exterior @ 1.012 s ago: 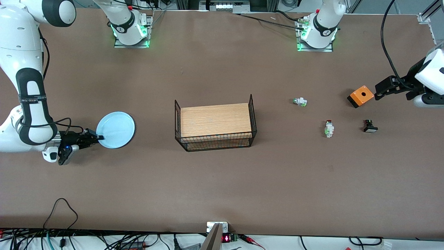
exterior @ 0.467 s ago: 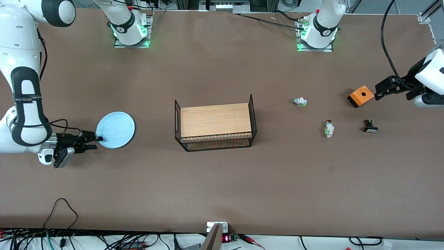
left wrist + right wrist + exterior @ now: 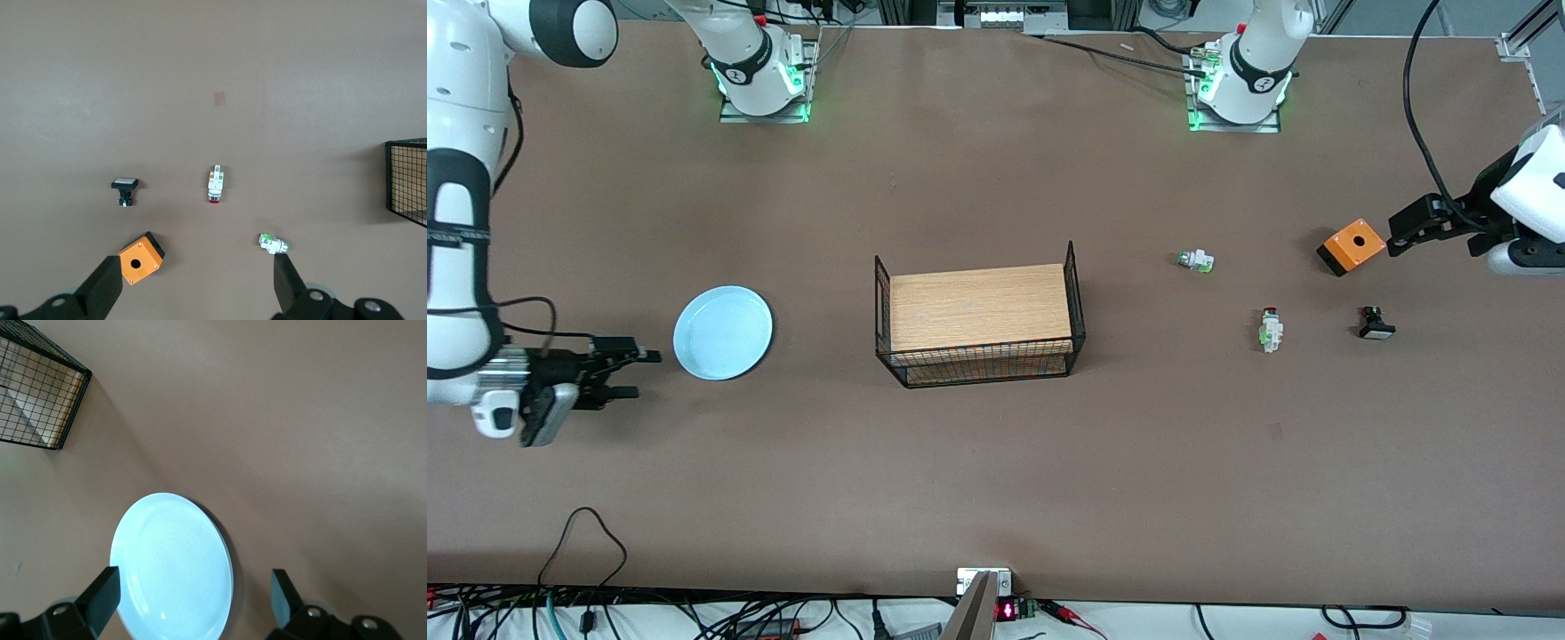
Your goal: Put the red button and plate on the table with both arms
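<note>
The light blue plate [image 3: 723,332] lies flat on the brown table [image 3: 996,462] toward the right arm's end; it also shows in the right wrist view [image 3: 172,567]. My right gripper [image 3: 639,373] is open and empty, just clear of the plate's rim; its jaws [image 3: 193,607] stand wide apart. The red button [image 3: 1270,329] lies on the table toward the left arm's end, free, and shows in the left wrist view [image 3: 215,185]. My left gripper [image 3: 1394,236] is open and empty beside an orange box [image 3: 1352,245], its jaws [image 3: 197,293] wide apart.
A wood-topped black wire rack [image 3: 978,324] stands mid-table. A white-green part [image 3: 1196,260] lies farther from the front camera than the red button. A black part with a white cap [image 3: 1376,324] lies beside the red button, nearer than the orange box [image 3: 140,258].
My right gripper has let go of the plate's rim and drawn back toward the right arm's end of the table. The plate stays put. The left arm has not moved.
</note>
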